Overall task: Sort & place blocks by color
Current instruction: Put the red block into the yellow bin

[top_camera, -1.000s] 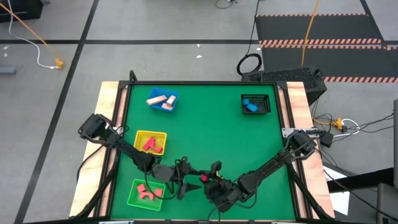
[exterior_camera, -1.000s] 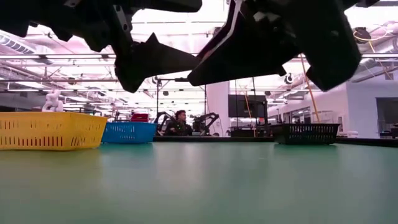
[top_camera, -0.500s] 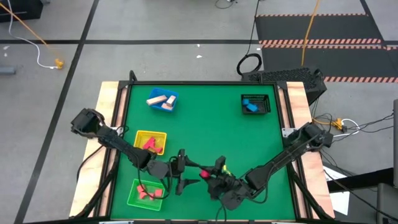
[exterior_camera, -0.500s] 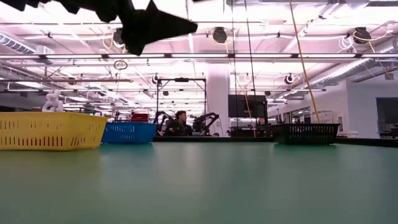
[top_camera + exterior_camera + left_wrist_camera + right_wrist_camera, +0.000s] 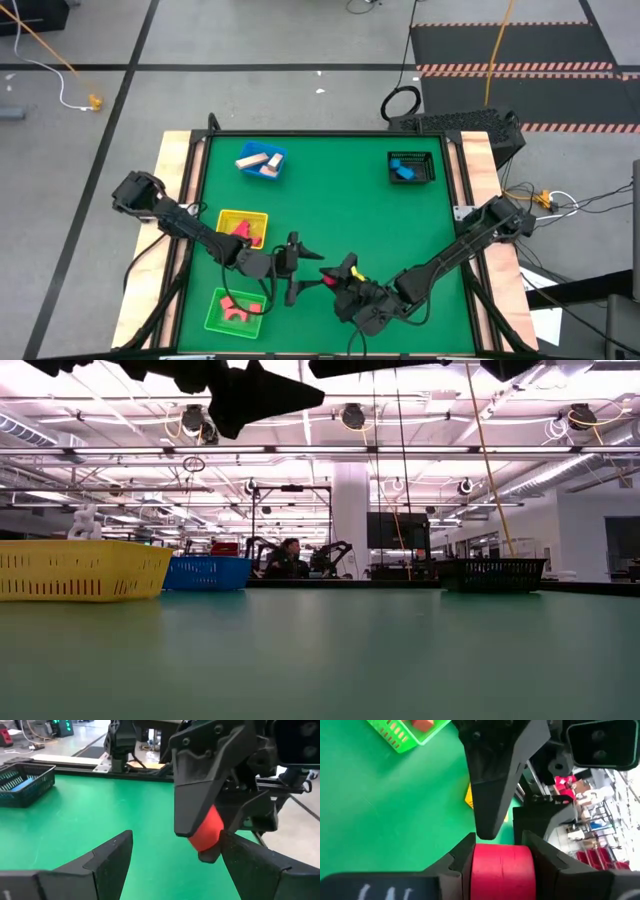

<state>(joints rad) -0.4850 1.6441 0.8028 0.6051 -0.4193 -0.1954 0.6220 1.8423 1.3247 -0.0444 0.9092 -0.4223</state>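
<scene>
Over the near middle of the green surface, at about six o'clock in the high view, the right hand is clenched on a red block, which sits squeezed between its two fingers in the right wrist view and shows as a red lump in the left wrist view. The left hand faces it from just to its nine o'clock side, its fingers spread wide and grasping nothing, the red block just ahead of their tips. Compared with a second ago, both arms have lifted out of the low view, where they filled the top half and now only clip the upper edge, and the left hand has turned to meet the right one. That reads as a hand-to-hand transfer being set up, likely because the green tray with red blocks lies at seven o'clock, on the left arm's side. The yellow tray at nine o'clock holds pink-red pieces, the blue tray at eleven o'clock holds tan wooden blocks, and the black mesh basket at one o'clock holds a blue block. No loose blocks show on the surface, so sorting looks nearly finished.
</scene>
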